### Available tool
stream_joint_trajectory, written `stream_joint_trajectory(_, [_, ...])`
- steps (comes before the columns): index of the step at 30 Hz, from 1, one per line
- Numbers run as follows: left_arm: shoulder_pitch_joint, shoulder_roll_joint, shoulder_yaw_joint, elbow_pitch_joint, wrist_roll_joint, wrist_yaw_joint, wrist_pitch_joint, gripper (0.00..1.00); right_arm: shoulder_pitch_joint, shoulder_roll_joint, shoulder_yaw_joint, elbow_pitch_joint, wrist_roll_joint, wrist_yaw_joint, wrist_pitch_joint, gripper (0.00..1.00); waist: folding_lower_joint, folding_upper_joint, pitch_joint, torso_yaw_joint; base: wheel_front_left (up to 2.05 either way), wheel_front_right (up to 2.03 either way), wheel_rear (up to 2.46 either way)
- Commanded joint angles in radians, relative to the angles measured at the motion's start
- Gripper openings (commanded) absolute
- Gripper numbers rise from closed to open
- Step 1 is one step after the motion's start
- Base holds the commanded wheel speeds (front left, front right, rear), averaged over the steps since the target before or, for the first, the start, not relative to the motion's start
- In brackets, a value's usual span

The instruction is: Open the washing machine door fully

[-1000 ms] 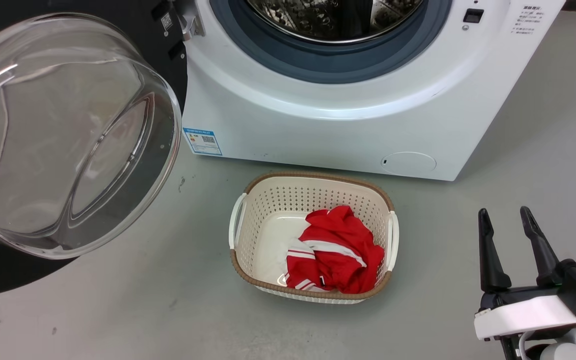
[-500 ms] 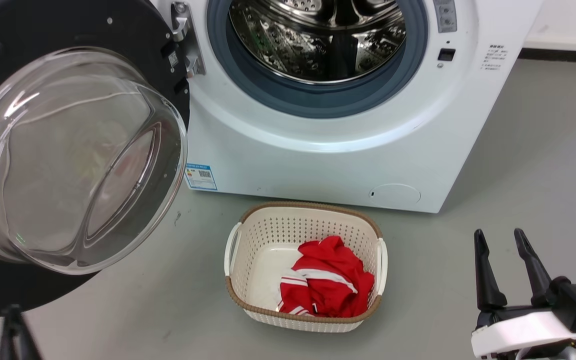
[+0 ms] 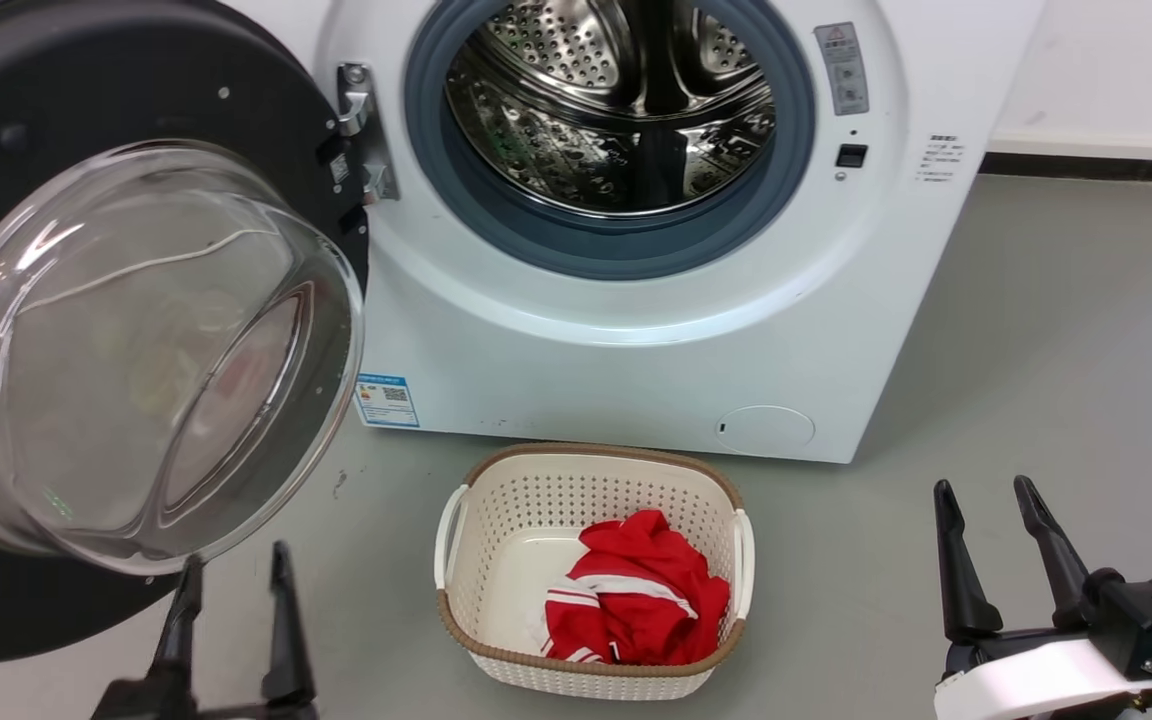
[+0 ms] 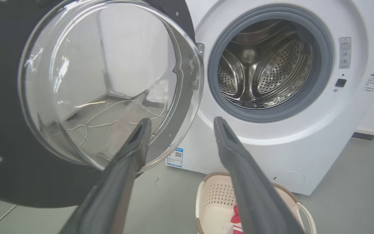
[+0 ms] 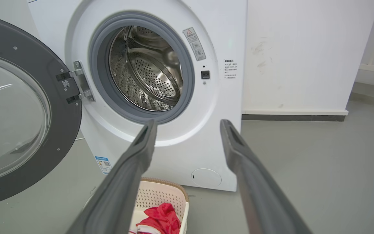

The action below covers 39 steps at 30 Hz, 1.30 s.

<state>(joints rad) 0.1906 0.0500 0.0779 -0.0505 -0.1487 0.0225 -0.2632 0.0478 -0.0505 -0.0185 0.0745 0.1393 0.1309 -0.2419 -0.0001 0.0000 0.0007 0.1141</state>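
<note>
The washing machine door [image 3: 86, 90], a black disc with a bulging glass bowl [image 3: 136, 350], stands swung wide open on its hinge at the left of the white washing machine [image 3: 636, 370]. The steel drum [image 3: 616, 110] is exposed. My left gripper [image 3: 236, 558] is open just below the door's lower edge, touching nothing. In the left wrist view the left gripper [image 4: 181, 121] points past the door [image 4: 5, 146] toward the machine [image 4: 304, 146]. My right gripper [image 3: 983, 486] is open at the lower right, and in its own view the right gripper [image 5: 188, 122] faces the machine [image 5: 180, 152] and door [image 5: 67, 130].
A cream perforated basket [image 3: 591, 462] holding a red and white garment [image 3: 636, 590] sits on the grey floor in front of the machine, between my two grippers. A white wall [image 5: 304, 48] with a dark skirting runs to the machine's right.
The head camera has tilted up, so the whole picture has slid down and more of the drum shows. My left gripper's fingers have come into view at the bottom left.
</note>
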Motion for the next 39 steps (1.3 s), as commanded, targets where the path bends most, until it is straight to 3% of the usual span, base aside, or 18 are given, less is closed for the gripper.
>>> stream_joint_trajectory(1, [-0.031,0.001,-0.013,-0.007,0.016,-0.007,-0.002,1.0,0.009,0.001,0.0,-0.008,-0.013,0.0,0.002,1.0,0.0001,0.0,-0.001,-0.013,0.0,0.0,0.0])
stream_joint_trajectory(10, [-0.162,0.008,-0.067,0.064,0.069,-0.069,-0.002,1.0,0.013,0.001,0.008,-0.032,-0.037,0.0,0.019,1.0,0.0001,0.0,-0.001,-0.085,0.0,0.0,0.0])
stream_joint_trajectory(16, [-0.154,0.006,-0.054,0.095,0.07,-0.061,-0.002,1.0,0.007,0.001,0.015,-0.027,-0.036,0.0,0.021,1.0,0.0001,0.0,-0.006,-0.12,0.0,0.0,0.0])
stream_joint_trajectory(39, [-0.142,0.001,-0.06,0.1,0.073,-0.063,-0.002,1.0,0.0,0.001,0.024,-0.006,-0.016,0.0,0.012,1.0,0.0001,0.0,0.0,-0.113,0.0,0.0,0.0])
